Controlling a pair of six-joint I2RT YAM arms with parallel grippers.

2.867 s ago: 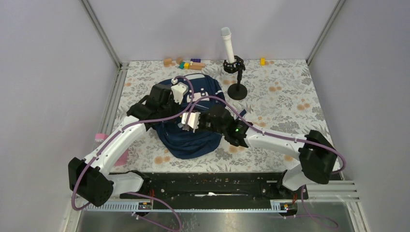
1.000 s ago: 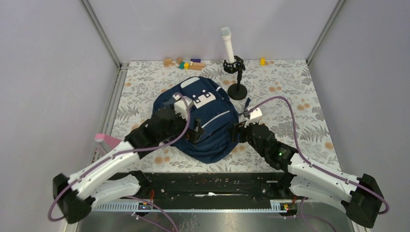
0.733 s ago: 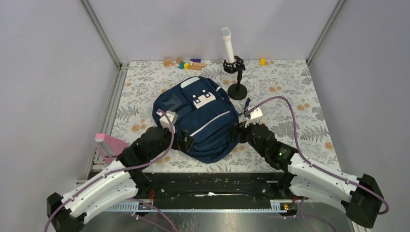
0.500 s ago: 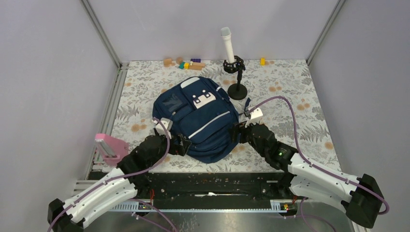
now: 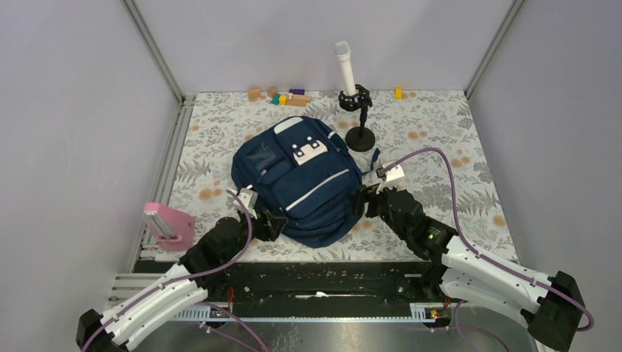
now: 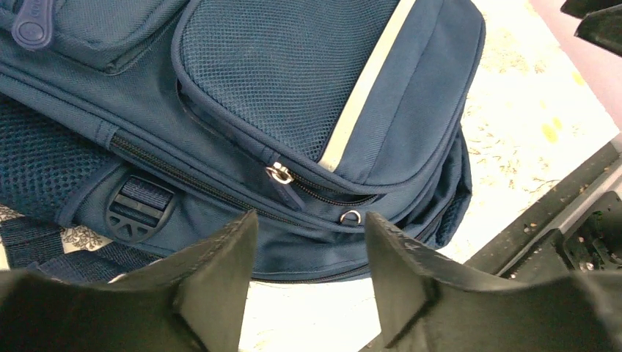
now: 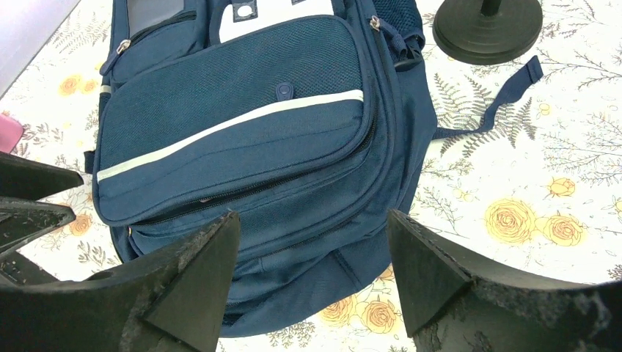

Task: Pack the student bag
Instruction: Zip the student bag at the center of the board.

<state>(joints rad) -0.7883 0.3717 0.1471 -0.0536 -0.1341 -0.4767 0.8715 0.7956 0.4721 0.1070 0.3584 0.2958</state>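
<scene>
The student bag lies flat in the middle of the table, navy with a white stripe and white-grey patches, and its zippers look drawn closed. My left gripper hovers just off the bag's near-left corner, open with nothing between its fingers. In the left wrist view the bag fills the frame beyond the left gripper. My right gripper stands open beside the bag's near-right edge, touching nothing. The right wrist view looks across the bag's front pocket past the open right gripper.
A pink object sits at the table's left edge by my left arm. A white tube on a black stand rises behind the bag, its base close to a loose strap. Coloured blocks lie along the back.
My left arm has drawn back from over the bag to its near-left corner, and its jaws have widened. The right arm has moved from over the bag to beside its near-right edge. The bag has shifted a little.
</scene>
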